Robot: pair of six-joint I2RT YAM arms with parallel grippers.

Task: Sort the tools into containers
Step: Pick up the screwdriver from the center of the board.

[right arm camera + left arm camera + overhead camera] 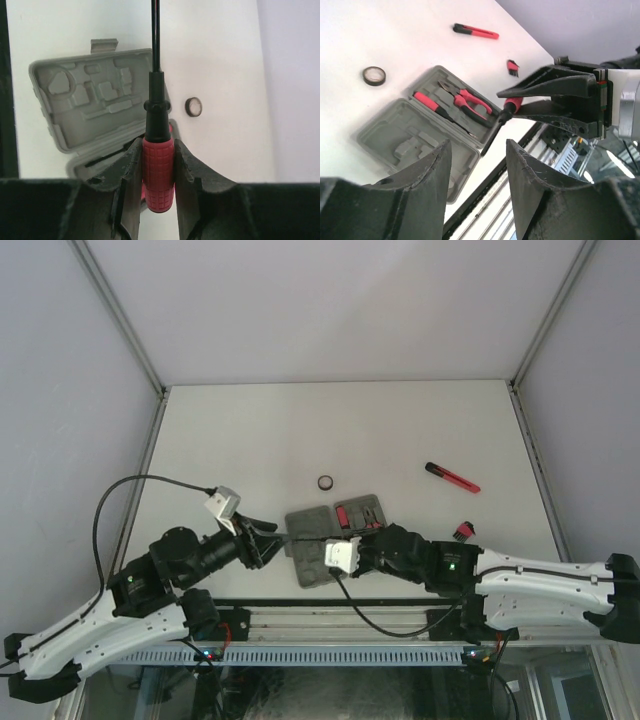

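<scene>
The grey case [322,523] lies open near the table's front edge. Its right half holds red-handled pliers [468,100] and a red-handled screwdriver [431,105]; the left half [95,100] shows bare recesses. My right gripper [158,151] is shut on the red handle of a second screwdriver [158,180], whose black shaft [305,538] points across the case towards the left arm. My left gripper [476,167] hangs open with nothing between its fingers, just left of the case [415,145]. On the table lie a black ring [325,482], a slim red-black stick tool [452,477] and a small comb-like piece [462,531].
The table's front edge and a black rail [340,615] run just below the case. Both arm bases sit along that rail. Grey walls and metal posts [120,315] enclose the table at the back and sides.
</scene>
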